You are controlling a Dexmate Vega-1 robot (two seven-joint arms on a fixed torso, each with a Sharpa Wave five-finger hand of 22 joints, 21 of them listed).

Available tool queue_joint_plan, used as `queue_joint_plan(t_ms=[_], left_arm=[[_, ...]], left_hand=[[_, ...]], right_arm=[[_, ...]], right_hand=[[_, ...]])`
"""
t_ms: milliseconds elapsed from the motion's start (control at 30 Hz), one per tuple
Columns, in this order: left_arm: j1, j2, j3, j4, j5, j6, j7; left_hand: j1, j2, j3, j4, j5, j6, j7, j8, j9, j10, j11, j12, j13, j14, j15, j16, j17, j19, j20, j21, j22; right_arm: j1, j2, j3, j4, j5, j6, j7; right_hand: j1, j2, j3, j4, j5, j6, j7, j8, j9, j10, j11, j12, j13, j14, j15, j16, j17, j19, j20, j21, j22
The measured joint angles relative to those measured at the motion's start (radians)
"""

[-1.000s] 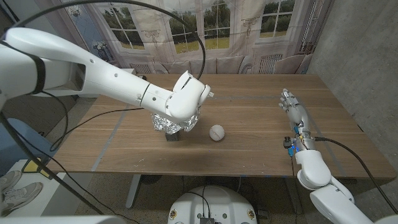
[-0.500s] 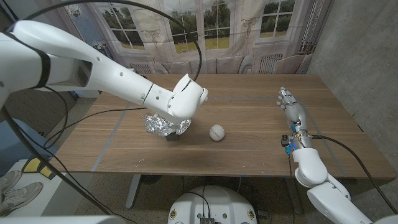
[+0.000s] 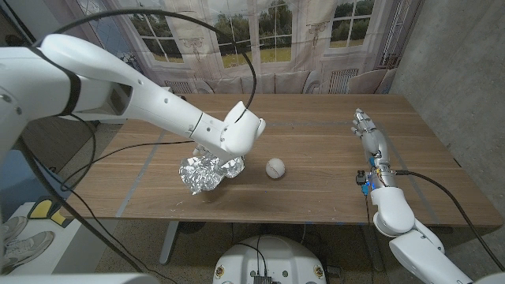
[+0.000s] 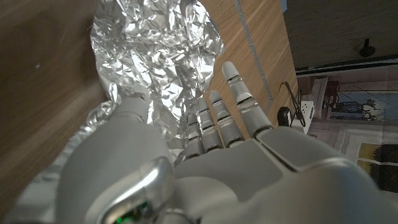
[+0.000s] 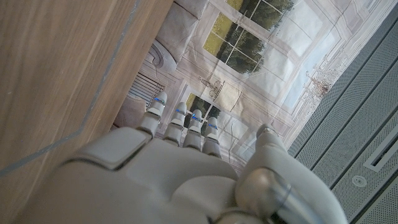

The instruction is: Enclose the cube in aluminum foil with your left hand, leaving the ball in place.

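A crumpled bundle of aluminum foil (image 3: 207,172) sits left of the middle of the wooden table (image 3: 316,197). My left hand (image 3: 237,136) is on its right top edge, and the thumb and fingers (image 4: 214,115) are opening with the foil (image 4: 155,56) between them. The cube is hidden; I cannot tell whether it lies inside the foil. A white ball (image 3: 274,168) rests on the table just right of the foil, apart from it. Far to the right, my right hand (image 3: 371,138) stands with straight fingers (image 5: 186,124), holding nothing.
A black cable (image 3: 118,154) runs over the table's left part behind the foil. Curtained windows and a radiator stand behind the far edge. The stretch of table between the ball and my right hand is bare wood.
The foil bundle has shifted toward the front left with my left hand, and it looks more spread out. A dark piece under it earlier is now covered. Ball and right hand stayed put.
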Motion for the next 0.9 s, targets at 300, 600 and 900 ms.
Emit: queue_joint_plan(t_ms=[300,600,900], left_arm=[[-0.013,-0.013,0.021,-0.004,0.007,0.0,0.0],[0.035,0.06,-0.007,-0.077,0.182,0.001,0.0],[0.059,0.142,-0.079,-0.169,0.225,0.001,0.0]], left_hand=[[-0.046,-0.065,-0.125,0.053,0.117,-0.313,-0.013,-0.015,-0.04,-0.302,0.054,-0.101,-0.037,-0.315,0.122,-0.028,-0.002,-0.22,0.06,-0.142,0.0],[-0.143,-0.021,-0.201,0.125,0.137,-0.318,-0.035,0.016,-0.041,-0.364,0.065,-0.068,-0.048,-0.418,0.136,-0.009,0.0,-0.376,0.059,-0.192,-0.003],[-0.106,-0.026,-0.237,0.109,0.141,-0.235,-0.025,0.018,-0.041,-0.244,0.062,-0.019,-0.045,-0.296,0.11,0.01,-0.006,-0.321,0.06,-0.166,0.0]], right_arm=[[0.007,0.001,-0.004,0.001,-0.003,0.002,-0.001],[0.014,0.003,-0.009,0.007,-0.003,0.002,-0.001],[0.029,0.006,-0.017,0.008,-0.003,-0.002,-0.003]], right_hand=[[0.0,0.0,0.0,0.0,0.0,0.0,0.0,0.0,0.0,0.003,0.003,0.0,0.0,0.004,0.004,0.0,0.0,0.003,0.003,0.0,0.0],[0.0,0.0,0.0,0.0,0.0,0.0,0.0,0.0,0.0,0.013,0.002,0.0,0.0,0.003,0.004,0.0,0.0,0.009,-0.002,0.0,0.0],[0.0,0.0,0.002,0.002,0.0,0.0,0.0,0.0,0.0,0.013,0.002,0.0,0.0,0.009,-0.002,0.0,0.0,0.009,-0.002,0.0,0.0]])
